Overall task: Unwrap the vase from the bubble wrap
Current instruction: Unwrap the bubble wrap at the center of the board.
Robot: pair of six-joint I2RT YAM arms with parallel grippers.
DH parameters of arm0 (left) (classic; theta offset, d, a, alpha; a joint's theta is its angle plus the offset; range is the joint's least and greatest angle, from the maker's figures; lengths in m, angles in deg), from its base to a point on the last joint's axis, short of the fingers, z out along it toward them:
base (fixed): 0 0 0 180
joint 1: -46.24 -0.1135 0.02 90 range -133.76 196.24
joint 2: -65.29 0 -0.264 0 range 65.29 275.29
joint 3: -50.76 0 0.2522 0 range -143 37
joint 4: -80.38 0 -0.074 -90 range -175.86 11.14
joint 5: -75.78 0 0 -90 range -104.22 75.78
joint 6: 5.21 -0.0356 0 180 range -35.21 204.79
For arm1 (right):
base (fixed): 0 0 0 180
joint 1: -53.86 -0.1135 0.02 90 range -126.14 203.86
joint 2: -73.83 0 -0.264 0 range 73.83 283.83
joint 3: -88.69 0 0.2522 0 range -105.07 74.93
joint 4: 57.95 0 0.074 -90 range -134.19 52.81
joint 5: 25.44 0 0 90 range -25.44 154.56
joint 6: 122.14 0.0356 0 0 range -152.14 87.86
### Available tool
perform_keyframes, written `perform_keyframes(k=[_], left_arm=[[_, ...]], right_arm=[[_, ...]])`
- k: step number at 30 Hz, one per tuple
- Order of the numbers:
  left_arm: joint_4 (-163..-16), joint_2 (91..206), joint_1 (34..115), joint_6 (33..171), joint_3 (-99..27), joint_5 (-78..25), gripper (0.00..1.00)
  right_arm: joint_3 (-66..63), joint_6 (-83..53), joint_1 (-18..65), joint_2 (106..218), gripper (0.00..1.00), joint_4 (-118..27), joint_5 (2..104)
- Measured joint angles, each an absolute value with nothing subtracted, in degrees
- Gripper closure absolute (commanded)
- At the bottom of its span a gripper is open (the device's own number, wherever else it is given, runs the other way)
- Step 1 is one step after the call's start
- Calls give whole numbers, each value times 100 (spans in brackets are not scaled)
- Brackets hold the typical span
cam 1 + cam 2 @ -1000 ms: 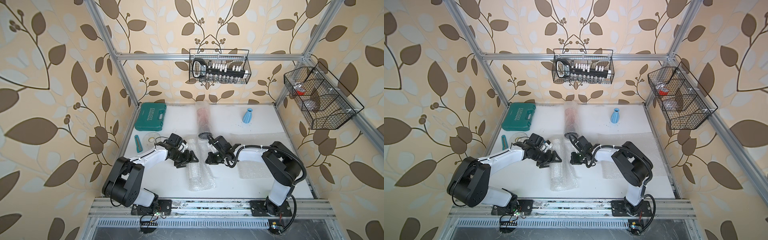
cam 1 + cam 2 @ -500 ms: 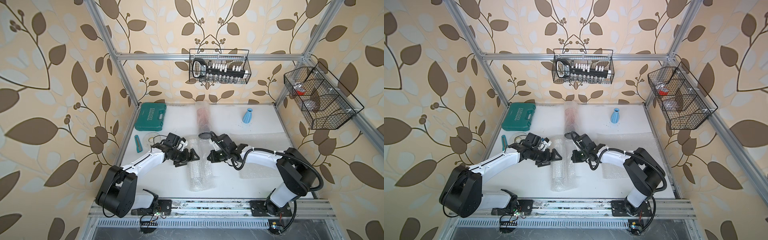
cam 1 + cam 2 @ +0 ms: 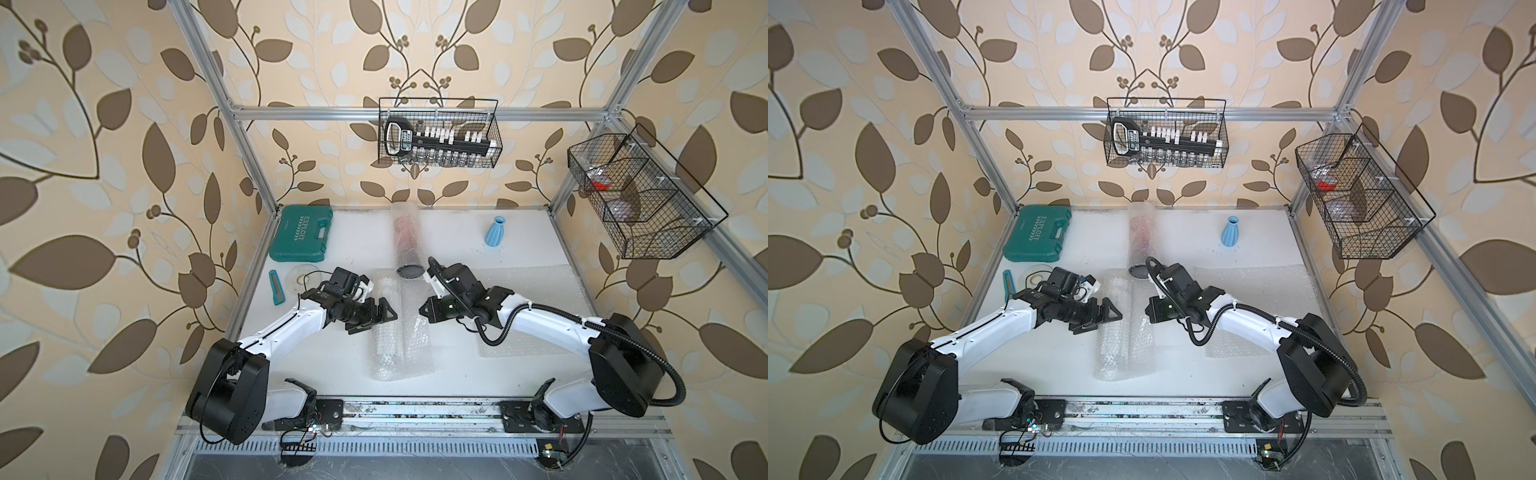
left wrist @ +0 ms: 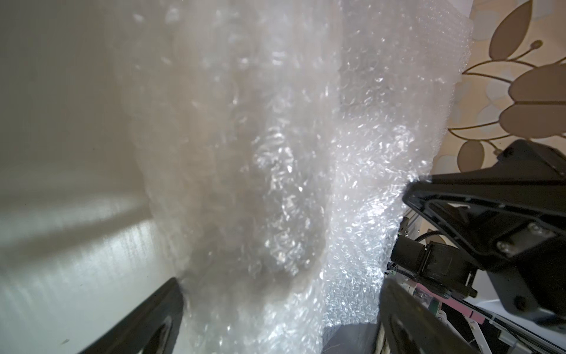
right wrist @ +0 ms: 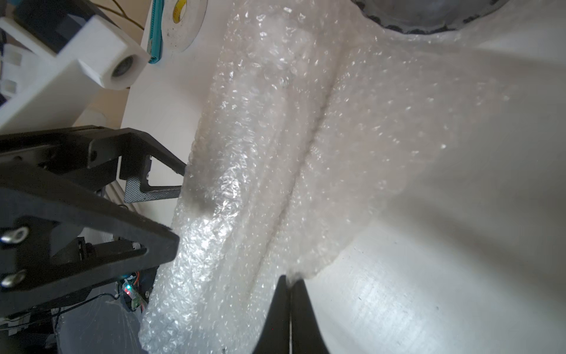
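The bubble wrap (image 3: 401, 345) lies as a long whitish roll mid-table, seen in both top views (image 3: 1127, 353); what it holds does not show. My left gripper (image 3: 378, 321) stands open at the roll's left side, its fingers (image 4: 147, 318) straddling the wrap (image 4: 275, 153). My right gripper (image 3: 420, 311) is shut, and in the right wrist view its tips (image 5: 289, 279) pinch the edge of a loose flap of the wrap (image 5: 352, 138). A small light-blue vase (image 3: 495, 231) stands bare and upright at the back right.
A second wrapped tube (image 3: 405, 232) lies at the back, with a dark round lid (image 3: 409, 272) at its near end. A flat bubble sheet (image 3: 536, 291) covers the right side. A green tool case (image 3: 301, 234), tape disc (image 3: 300, 279) and teal cutter (image 3: 275, 286) sit left. Wire baskets (image 3: 438, 139) hang above.
My left gripper has opened wider beside the roll. Both arms have stretched higher and further out from their bases, while the right gripper has stayed shut at the wrap's right edge.
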State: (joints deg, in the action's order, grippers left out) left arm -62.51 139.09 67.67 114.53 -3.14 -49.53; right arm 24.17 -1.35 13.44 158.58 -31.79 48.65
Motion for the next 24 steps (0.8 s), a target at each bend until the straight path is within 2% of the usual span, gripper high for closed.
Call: perform_keyframes(k=[10, 24], left_arm=[[-6421, 14062, 6767, 11573, -231, -5044, 1], [-6411, 14062, 6767, 11613, -234, -5125, 1]], right_arm=[[2296, -247, 1344, 15818, 100, -2941, 4984], [1945, -478, 1344, 15165, 100, -2379, 5434]])
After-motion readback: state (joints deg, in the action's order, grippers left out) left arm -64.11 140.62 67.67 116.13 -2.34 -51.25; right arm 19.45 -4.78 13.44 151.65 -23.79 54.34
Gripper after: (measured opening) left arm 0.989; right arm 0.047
